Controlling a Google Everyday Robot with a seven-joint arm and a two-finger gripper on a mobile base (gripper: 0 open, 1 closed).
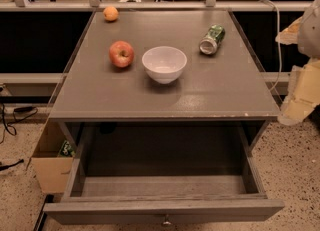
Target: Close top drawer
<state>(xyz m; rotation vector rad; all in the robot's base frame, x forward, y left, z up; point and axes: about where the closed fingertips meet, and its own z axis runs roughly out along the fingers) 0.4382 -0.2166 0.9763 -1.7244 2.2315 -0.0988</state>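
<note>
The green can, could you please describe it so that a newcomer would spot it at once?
On the grey cabinet top, above the open top drawer, look to the back right corner, nearest the claw at the right edge. The green can lies on its side, unlike the round apple, orange and bowl.

Gripper (299, 92) at far right edge
</note>
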